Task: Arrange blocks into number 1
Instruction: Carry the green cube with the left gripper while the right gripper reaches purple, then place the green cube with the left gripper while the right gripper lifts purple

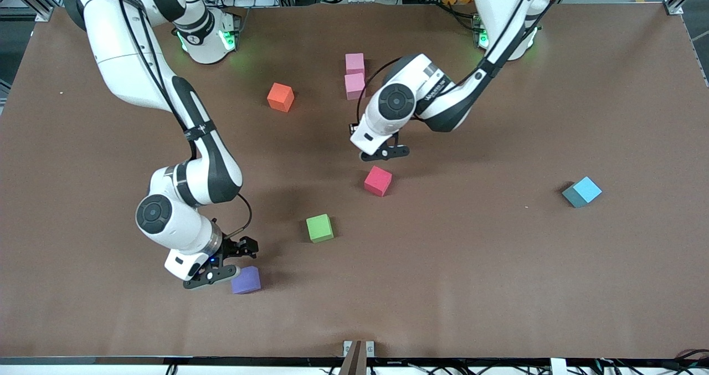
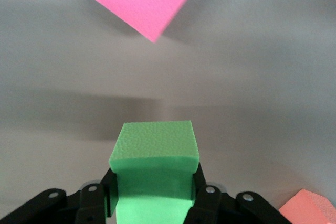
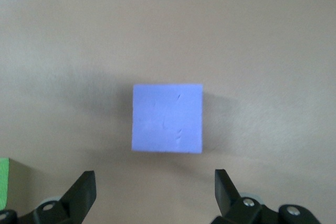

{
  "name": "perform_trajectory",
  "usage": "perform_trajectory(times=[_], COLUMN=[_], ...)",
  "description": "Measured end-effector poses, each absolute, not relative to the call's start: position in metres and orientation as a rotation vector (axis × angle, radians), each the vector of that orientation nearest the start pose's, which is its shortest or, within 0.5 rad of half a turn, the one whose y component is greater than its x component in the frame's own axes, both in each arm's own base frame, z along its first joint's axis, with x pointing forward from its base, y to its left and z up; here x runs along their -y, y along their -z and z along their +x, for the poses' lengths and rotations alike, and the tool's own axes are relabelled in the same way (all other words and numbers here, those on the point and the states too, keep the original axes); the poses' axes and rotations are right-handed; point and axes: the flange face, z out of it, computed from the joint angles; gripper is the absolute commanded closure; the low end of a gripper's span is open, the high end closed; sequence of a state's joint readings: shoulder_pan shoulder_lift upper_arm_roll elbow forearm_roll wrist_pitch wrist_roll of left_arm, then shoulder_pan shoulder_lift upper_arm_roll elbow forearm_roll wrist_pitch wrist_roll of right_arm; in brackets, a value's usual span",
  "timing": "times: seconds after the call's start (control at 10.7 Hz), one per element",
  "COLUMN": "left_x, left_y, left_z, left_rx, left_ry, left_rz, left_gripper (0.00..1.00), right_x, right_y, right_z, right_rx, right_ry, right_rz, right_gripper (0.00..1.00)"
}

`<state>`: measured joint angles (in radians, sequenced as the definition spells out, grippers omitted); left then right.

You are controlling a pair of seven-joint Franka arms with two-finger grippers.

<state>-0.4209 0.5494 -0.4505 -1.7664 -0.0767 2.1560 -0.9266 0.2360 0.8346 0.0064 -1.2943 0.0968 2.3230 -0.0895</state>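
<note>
Left gripper [image 2: 153,195] pinches a green block [image 2: 155,145], in the air just by the red block [image 1: 378,180]; it likely goes under the touching pink pair [image 1: 354,85]. Right gripper [image 1: 230,261], jaws spread, hovers at the purple block [image 1: 246,280], which sits nearest the front camera. The next move calls for a square descent, then closing.

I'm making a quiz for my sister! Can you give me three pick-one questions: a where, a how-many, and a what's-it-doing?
1. Which block lies by the right pincer? A purple block B orange C sky-blue
2. How many light pink blocks? A one B two C four
3. The left pincer is: A open, empty B shut on a green block C shut on orange
Answers: A, it lies just before that open pincer; B, two touch each other; B, the left wrist view shows green clamped.
</note>
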Motion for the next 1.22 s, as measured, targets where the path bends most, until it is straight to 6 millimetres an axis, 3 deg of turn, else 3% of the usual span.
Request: perform_trajectory(times=[0.19,0.37,0.75,1.22], left_x=[0.504,0.519,0.526,0.527], left_y=[-0.253,-0.237,-0.217,-0.208], left_z=[0.406,0.384,0.358,0.342], left_rx=[0.173,0.142,0.096,0.078], left_ry=[-0.428,-0.405,-0.376,-0.343], left_rz=[-3.156,-3.138,-3.173,-3.16], left_gripper=[1.0,1.0,1.0,1.0], right_x=[-0.18,-0.18,-0.19,-0.191], right_y=[-0.272,-0.263,-0.217,-0.203], right_z=[0.752,0.757,0.757,0.755], right_rx=[0.399,0.406,0.42,0.423], right_ry=[0.388,0.474,0.561,0.537], right_rz=[-3.002,-2.996,-2.982,-2.987], right_gripper=[0.0,0.0,0.0,0.0])
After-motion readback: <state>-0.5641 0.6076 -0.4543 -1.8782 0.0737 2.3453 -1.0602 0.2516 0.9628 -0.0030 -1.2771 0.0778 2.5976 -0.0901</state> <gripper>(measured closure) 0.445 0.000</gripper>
